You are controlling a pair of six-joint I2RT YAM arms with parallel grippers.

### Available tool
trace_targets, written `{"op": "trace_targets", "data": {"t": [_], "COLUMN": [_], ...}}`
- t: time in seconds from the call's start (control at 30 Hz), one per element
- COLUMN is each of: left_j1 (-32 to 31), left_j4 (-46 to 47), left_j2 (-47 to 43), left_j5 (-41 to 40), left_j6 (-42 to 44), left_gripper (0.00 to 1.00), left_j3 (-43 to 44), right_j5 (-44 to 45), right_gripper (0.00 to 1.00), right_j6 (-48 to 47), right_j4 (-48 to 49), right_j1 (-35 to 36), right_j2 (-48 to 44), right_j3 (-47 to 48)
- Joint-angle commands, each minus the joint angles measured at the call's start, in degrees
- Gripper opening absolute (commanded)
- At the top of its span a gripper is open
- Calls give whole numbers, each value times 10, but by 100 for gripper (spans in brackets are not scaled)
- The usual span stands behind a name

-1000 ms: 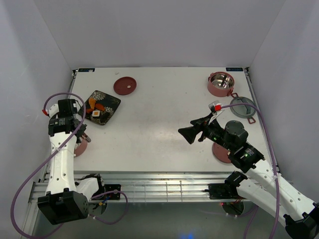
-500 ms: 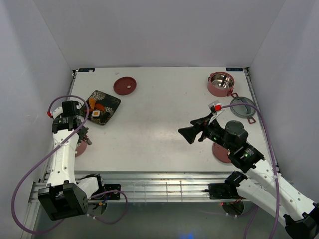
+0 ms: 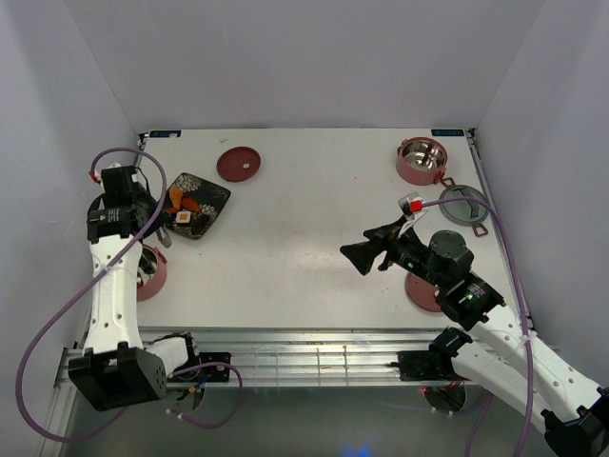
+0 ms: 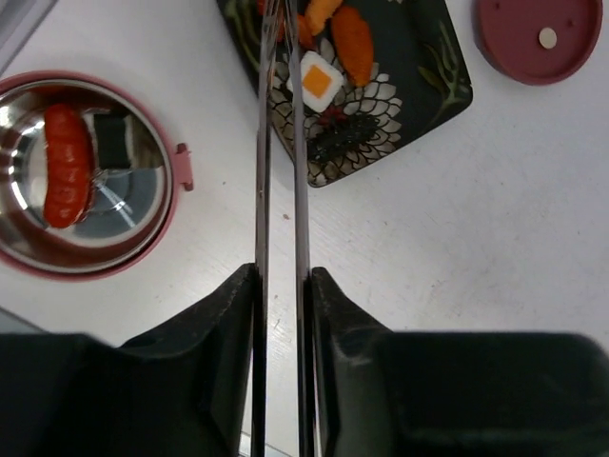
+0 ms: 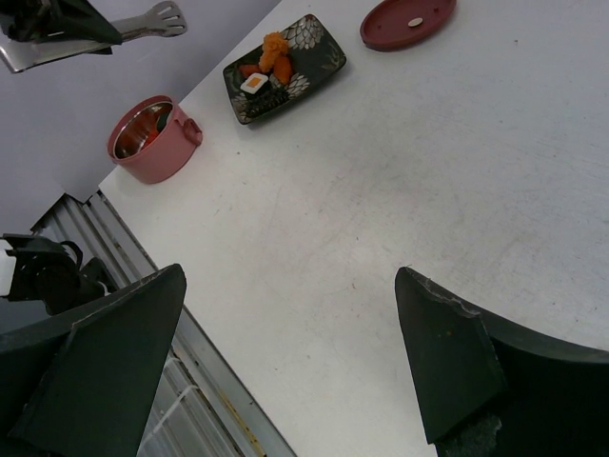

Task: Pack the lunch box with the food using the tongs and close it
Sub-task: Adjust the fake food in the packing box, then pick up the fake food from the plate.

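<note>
Black fingers [image 4: 233, 300] of the left gripper [image 4: 283, 281] clamp the silver tongs [image 4: 281, 181], whose arms run out over the floral plate [image 4: 419, 105] and its food [image 4: 317, 76]. The left wrist view shows inside the near-left lunch box tier [image 4: 176, 167]: an orange-red piece and a dark-wrapped roll. From above, the left arm hides most of it. That tier sits close to the left edge of the table [image 3: 285, 238], and bare table spreads between the arms. The left arm stretches far along that edge. The right gripper [image 3: 364, 248] hovers right of centre, jaws wide apart and empty.
</note>
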Motion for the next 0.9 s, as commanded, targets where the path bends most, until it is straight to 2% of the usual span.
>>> {"op": "trace_targets", "data": {"t": [0.0, 0.3, 0.6, 0.87], "left_j1": [2, 1, 1, 0], "left_j4": [47, 117, 133, 144], "left_j2": [44, 165, 208, 246], "left_j5": [61, 113, 94, 93], "left_j6": [28, 47, 62, 70], "left_gripper": [40, 45, 50, 50], "left_j3": [11, 48, 59, 56], "right_j5": [4, 2, -3, 6], "right_gripper": [96, 96, 96, 96], "right_j6": [-5, -8, -6, -10], "right_j4": [28, 25, 27, 25], "right_j1": [1, 1, 1, 1], "right_j2": [2, -2, 0, 2], "right_j3": [-1, 1, -1, 0]}}
